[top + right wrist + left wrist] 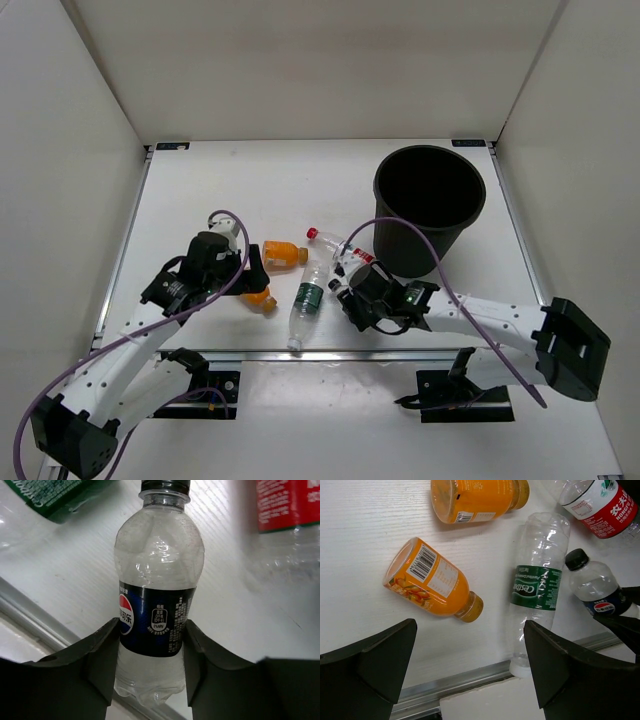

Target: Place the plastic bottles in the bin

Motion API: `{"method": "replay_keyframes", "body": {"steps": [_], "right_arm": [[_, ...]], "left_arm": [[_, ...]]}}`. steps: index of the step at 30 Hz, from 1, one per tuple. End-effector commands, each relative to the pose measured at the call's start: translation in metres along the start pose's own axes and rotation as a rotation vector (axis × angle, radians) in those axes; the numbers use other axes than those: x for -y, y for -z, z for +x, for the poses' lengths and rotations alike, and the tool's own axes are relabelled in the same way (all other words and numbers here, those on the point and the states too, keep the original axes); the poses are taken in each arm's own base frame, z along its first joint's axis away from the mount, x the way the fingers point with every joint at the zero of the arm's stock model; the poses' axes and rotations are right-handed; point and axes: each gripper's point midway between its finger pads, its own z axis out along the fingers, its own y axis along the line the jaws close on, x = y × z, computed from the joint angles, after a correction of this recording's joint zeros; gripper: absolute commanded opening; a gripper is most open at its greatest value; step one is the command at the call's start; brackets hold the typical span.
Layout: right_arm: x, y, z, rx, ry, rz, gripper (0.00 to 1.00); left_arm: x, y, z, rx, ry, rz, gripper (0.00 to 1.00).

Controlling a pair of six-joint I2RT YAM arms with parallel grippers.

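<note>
The black bin [383,190] stands at the back right. Two orange-filled bottles lie on the table: one [284,254] [475,497] farther back, one [261,297] [432,582] under my left gripper [254,277] [470,630], which is open and empty above it. A clear green-label bottle [308,299] [537,585] lies in the middle, its white cap at the front rail. A clear red-label bottle [330,243] [602,505] lies behind it. My right gripper [348,288] [151,650] is shut on a small clear blue-label bottle with a black cap [157,580] [597,590].
A metal rail [330,353] runs along the table's front edge, just below the right gripper and the green-label bottle's cap. White walls enclose the table on three sides. The bin sits close behind the right arm.
</note>
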Motion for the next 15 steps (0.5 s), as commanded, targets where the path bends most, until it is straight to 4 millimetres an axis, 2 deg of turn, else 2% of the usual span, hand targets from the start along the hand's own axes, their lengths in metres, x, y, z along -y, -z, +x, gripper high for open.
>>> {"method": "replay_keyframes", "body": {"steps": [1, 3, 4, 5, 7, 8, 10, 11, 13, 14, 15], "right_arm": [[-0.002, 0.025, -0.031, 0.112, -0.034, -0.004, 0.34], [-0.005, 0.051, -0.055, 0.172, -0.042, -0.035, 0.28], [-0.004, 0.062, -0.059, 0.188, -0.046, -0.042, 0.28], [-0.003, 0.072, -0.073, 0.223, -0.061, -0.047, 0.27], [-0.008, 0.11, -0.109, 0.35, -0.064, -0.109, 0.27], [-0.008, 0.115, -0.114, 0.372, -0.061, -0.113, 0.26], [-0.002, 0.154, -0.157, 0.521, -0.058, -0.13, 0.25], [-0.002, 0.16, -0.166, 0.543, -0.044, -0.133, 0.24], [0.005, 0.194, -0.202, 0.663, -0.009, -0.108, 0.26], [0.013, 0.209, -0.219, 0.716, -0.001, -0.067, 0.26], [0.026, 0.215, -0.226, 0.74, -0.01, 0.002, 0.25]], "left_arm": [[0.004, -0.001, 0.003, 0.008, -0.019, 0.027, 0.99], [0.005, -0.001, 0.003, 0.013, -0.018, 0.032, 0.99], [0.007, -0.001, 0.004, 0.01, -0.013, 0.047, 0.99], [0.008, -0.003, 0.006, 0.003, -0.019, 0.056, 0.99], [0.009, -0.004, 0.008, 0.002, -0.014, 0.064, 0.99], [0.014, -0.003, 0.007, 0.009, -0.021, 0.087, 0.99], [0.02, -0.006, 0.011, -0.012, -0.026, 0.11, 0.99], [0.02, -0.009, 0.015, -0.025, -0.03, 0.113, 0.98], [0.029, -0.009, 0.015, -0.028, -0.045, 0.133, 0.99], [0.029, -0.012, 0.013, -0.028, -0.047, 0.128, 0.98], [0.033, -0.012, 0.016, -0.039, -0.055, 0.14, 0.99]]}}
